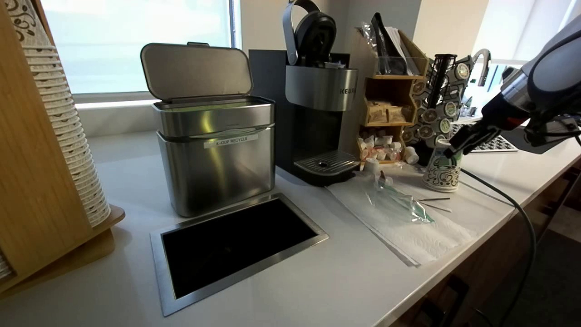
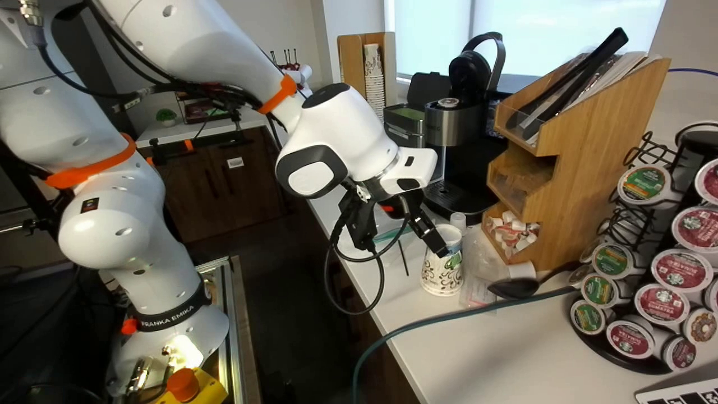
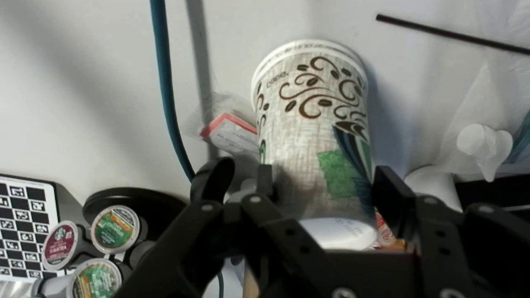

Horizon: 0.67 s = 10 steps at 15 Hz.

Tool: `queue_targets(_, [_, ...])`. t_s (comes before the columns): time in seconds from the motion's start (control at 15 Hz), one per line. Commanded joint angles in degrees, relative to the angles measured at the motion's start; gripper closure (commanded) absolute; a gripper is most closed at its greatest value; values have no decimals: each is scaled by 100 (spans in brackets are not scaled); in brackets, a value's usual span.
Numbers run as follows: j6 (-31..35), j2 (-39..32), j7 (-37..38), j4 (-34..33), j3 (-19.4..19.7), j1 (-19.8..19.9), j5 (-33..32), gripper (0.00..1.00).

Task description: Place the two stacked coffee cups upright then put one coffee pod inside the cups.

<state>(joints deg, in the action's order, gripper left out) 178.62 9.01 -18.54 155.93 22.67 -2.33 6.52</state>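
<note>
The two stacked coffee cups (image 3: 306, 124) stand upside down on the counter, rims down and base up, pale with brown swirls and green patches. They show in both exterior views (image 1: 441, 176) (image 2: 440, 275); the nesting line is hard to make out. My gripper (image 3: 319, 182) has one finger on each side of the narrow upper end, and both pads appear to touch the cup wall. The gripper also shows in both exterior views (image 1: 449, 152) (image 2: 440, 251). Several coffee pods (image 2: 661, 303) sit on a black rack. One pod-like piece (image 2: 449, 102) rests on top of the coffee machine.
The black coffee machine (image 1: 322, 91), steel canister (image 1: 218, 159) and wooden organizer (image 2: 600, 140) stand behind the cups. A black spoon (image 2: 513, 287), a hose (image 2: 449, 315), white paper towels (image 1: 399, 218), a plastic bag and thin dark sticks lie close by. The counter edge is near.
</note>
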Motion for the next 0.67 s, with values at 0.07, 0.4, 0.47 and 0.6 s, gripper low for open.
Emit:
queue_targets(0.07, [368, -119, -260, 15, 220, -364, 93, 64])
queue_targets(0.4, [-594, 629, 254, -246, 80, -78, 71, 64])
queue_targets(0.47, [-1150, 1046, 254, -349, 309, -264, 296, 64])
queue_targets(0.6, [-1895, 1469, 155, -599, 570, -401, 576, 64])
